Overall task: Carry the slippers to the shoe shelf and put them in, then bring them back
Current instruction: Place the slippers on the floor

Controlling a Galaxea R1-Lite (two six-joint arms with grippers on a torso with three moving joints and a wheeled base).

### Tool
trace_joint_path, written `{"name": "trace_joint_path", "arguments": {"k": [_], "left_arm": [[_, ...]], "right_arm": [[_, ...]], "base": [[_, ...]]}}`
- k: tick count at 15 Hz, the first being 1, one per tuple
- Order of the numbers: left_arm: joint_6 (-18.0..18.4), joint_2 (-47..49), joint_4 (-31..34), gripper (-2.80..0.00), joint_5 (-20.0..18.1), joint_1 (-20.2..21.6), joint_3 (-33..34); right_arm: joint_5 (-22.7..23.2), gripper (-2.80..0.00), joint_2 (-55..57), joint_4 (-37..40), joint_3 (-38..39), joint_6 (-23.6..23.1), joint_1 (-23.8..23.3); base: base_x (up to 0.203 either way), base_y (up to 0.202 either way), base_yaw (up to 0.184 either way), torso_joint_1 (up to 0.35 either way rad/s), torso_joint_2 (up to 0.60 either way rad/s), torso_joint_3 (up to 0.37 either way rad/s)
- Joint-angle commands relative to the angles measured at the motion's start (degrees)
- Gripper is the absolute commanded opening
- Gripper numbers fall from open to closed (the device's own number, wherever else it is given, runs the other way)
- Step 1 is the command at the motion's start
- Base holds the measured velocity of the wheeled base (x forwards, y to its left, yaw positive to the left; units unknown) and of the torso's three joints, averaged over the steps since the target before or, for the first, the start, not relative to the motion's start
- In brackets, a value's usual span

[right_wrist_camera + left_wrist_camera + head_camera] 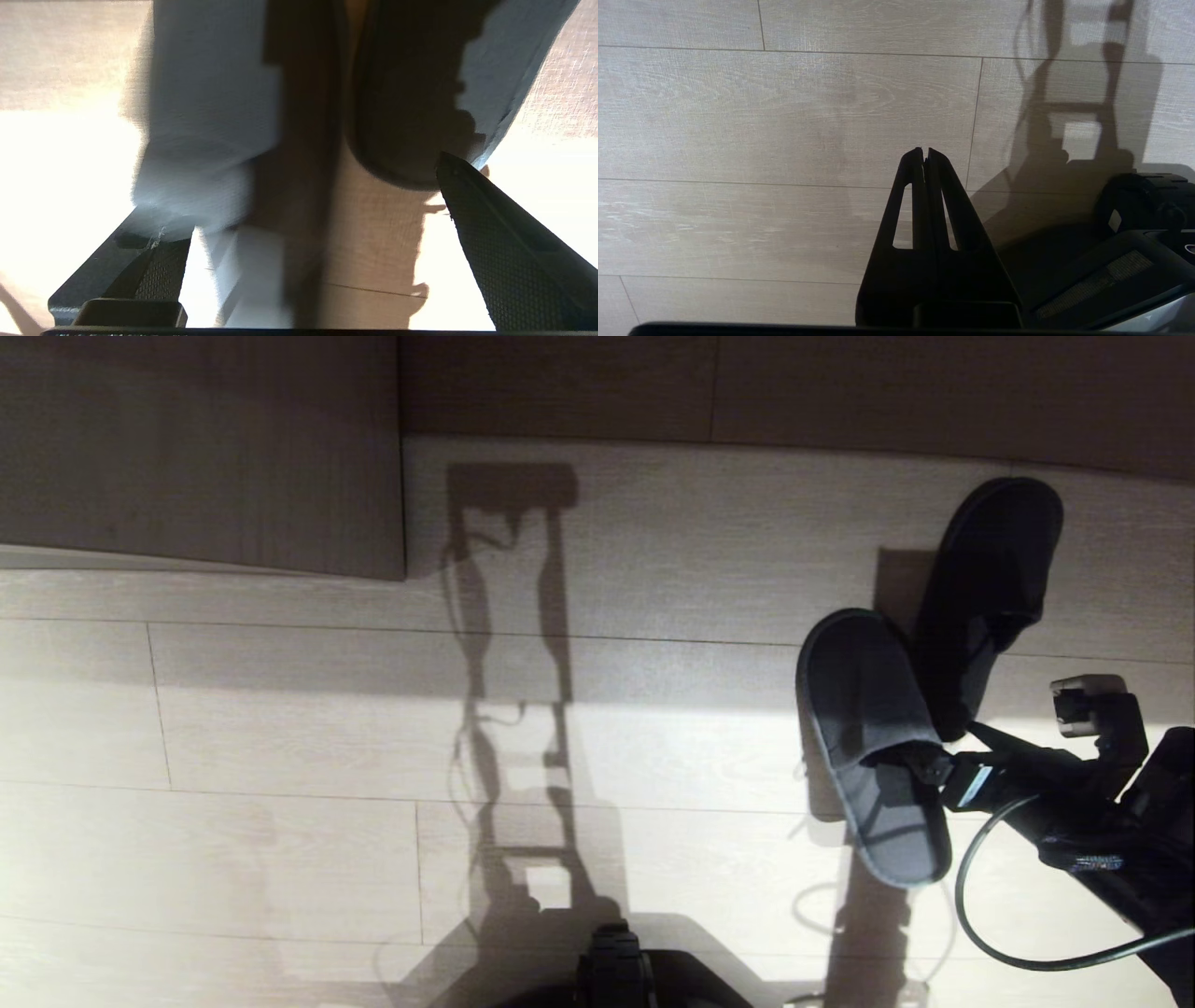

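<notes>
The right gripper (938,756) stands spread wide at the right of the scene, one finger toward each of the two slippers, and it pinches nothing as far as the frames show: in the right wrist view the two dark fingers (486,219) stand far apart, with both slippers' heel ends between and just ahead of them. The slippers (873,737) lie on the pale wood floor (327,728) at the right, the nearer one angled with its heel toward the robot, the farther one (990,588) overlapping it and reaching toward the grey-brown furniture front (201,448) along the far edge. Whether this is a release or the start of a pick-up cannot be judged from here. If it is a grasp, it would go best with both heel edges gathered squarely between the fingers before closing, since the soles look thin and floppy and one could slip out if caught off-centre. The left gripper (924,154) hangs parked over bare floor near the robot's base, its fingers pressed together.
</notes>
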Motion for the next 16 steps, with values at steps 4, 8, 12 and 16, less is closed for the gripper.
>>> {"name": "trace_joint_path", "arguments": {"k": [4,8,12,16], "left_arm": [[-0.02,-0.05,0.00,-2.80,0.02,0.07,0.00],[-0.02,-0.02,0.00,-2.80,0.02,0.05,0.00],[0.07,-0.02,0.00,-2.80,0.02,0.07,0.00],[0.07,-0.11,0.00,-2.80,0.02,0.07,0.00]], "right_arm": [[2.91,0.00,-4.48,2.48,1.61,-0.48,-0.09],[2.53,0.00,-4.62,2.03,6.06,-8.06,-0.64],[2.53,0.00,-11.64,-0.26,8.30,-9.44,-0.12],[2.65,-2.80,-11.34,-0.11,7.72,-9.38,4.33]], "base": [[0.000,0.000,0.000,0.000,0.00,0.000],[0.000,0.000,0.000,0.000,0.00,0.000],[0.000,0.000,0.000,0.000,0.00,0.000],[0.000,0.000,0.000,0.000,0.00,0.000]]}}
